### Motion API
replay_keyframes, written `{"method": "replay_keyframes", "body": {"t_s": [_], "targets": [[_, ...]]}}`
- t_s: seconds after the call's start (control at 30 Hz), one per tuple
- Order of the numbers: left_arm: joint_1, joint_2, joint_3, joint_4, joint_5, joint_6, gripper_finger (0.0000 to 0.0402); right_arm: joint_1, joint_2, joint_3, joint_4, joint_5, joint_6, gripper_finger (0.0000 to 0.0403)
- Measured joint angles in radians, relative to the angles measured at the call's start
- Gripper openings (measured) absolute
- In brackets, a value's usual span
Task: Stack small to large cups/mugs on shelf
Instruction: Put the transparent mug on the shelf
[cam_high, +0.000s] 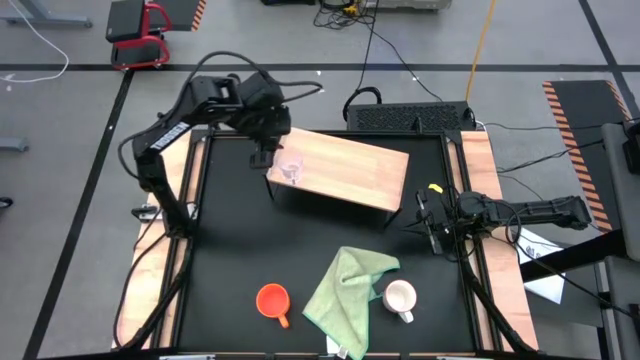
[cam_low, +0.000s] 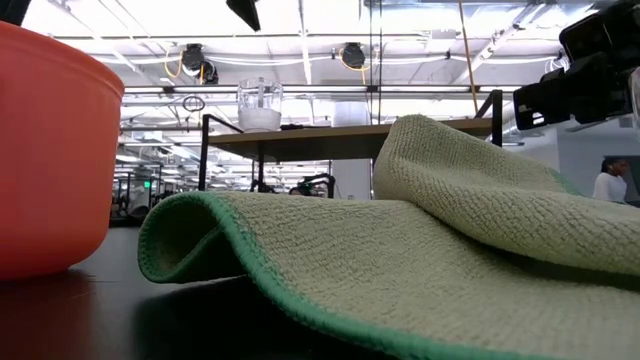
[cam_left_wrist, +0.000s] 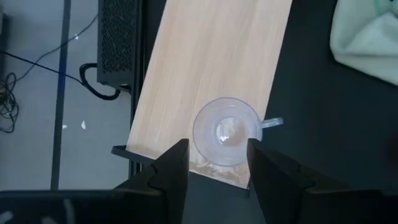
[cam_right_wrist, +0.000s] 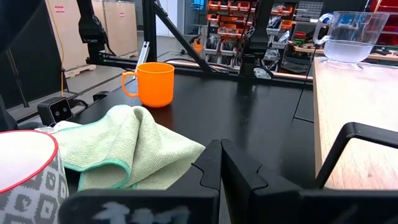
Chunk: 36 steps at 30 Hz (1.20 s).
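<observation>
Stacking task, early stage. My left gripper hovers above the glass cup, its fingers parted and gripping nothing; the cup stands upright at the near left corner of the shelf. My right gripper waits low at the worktop's right edge, fingers closed and empty. The orange mug and white mug sit on the worktop either side of the green cloth. Judged done: one vessel shelved. Left: two mugs, plus the stacking.
</observation>
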Motion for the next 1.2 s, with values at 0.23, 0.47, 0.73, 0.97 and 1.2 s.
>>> {"method": "replay_keyframes", "body": {"t_s": [0.23, 0.47, 0.73, 0.97, 1.2], "targets": [[-0.014, -0.043, 0.0, 0.0, 0.0, -0.025, 0.0163, 0.0, 0.0, 0.0, 0.0, 0.0, 0.001, 0.0], [-0.021, -0.063, -0.001, 0.0, -0.003, -0.024, 0.0163, 0.0, 0.0, 0.0, 0.0, 0.0, 0.003, 0.0], [-0.021, -0.065, -0.001, 0.0, -0.003, -0.024, 0.0163, 0.0, 0.0, 0.0, 0.0, 0.0, 0.002, 0.0], [-0.021, -0.065, -0.001, 0.0, -0.003, -0.021, 0.0163, 0.0, 0.0, 0.0, 0.007, 0.0, 0.002, 0.0], [-0.022, -0.065, -0.001, 0.0, 0.038, -0.01, 0.0163, 0.0, 0.0, 0.0, 0.008, 0.0, 0.002, 0.0]]}}
